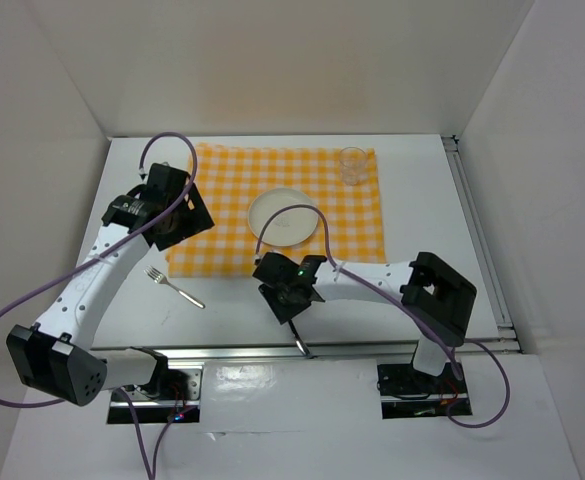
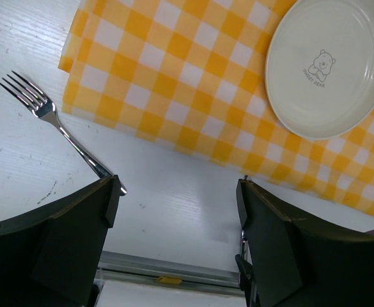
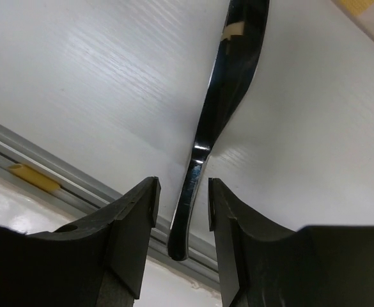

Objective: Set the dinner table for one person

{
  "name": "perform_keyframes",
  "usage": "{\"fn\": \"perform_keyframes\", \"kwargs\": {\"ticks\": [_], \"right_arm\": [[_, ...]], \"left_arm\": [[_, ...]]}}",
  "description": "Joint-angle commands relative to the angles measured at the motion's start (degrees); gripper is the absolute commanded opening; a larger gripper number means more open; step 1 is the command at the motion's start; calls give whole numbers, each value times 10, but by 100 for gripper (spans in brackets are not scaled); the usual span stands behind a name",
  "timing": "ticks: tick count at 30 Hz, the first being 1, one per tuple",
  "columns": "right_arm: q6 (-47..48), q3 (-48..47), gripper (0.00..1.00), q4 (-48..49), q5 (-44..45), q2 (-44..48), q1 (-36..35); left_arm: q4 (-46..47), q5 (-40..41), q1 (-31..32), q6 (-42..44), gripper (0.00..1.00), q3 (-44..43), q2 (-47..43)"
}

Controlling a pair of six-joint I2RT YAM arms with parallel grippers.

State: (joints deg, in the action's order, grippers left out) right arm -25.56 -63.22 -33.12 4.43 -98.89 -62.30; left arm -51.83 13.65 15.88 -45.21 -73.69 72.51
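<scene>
Large white rectangular dinner table [image 1: 422,200], long axis left-right, carries a yellow-checked cloth [image 1: 222,180] with round white plate [image 1: 287,228] and clear glass [image 1: 352,165]; a steel fork [image 1: 175,287] lies on bare top beside it; left gripper [image 2: 177,192] gapes wide; right wrist view shows right gripper [image 3: 183,192] part-open astride a slim shiny utensil handle [image 3: 228,89].

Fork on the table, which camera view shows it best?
The left wrist view: the fork lies large and sharp, tines distinct, on the table beside the checked cloth. The top external view shows the fork whole but small. The right wrist view misses it.
</scene>
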Motion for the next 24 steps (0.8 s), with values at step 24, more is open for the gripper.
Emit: {"fn": "perform_keyframes", "kwargs": {"ticks": [24], "right_arm": [[-40, -15, 31, -3, 29, -115, -48]], "left_arm": [[6, 0, -3, 7, 91, -6, -17]]}}
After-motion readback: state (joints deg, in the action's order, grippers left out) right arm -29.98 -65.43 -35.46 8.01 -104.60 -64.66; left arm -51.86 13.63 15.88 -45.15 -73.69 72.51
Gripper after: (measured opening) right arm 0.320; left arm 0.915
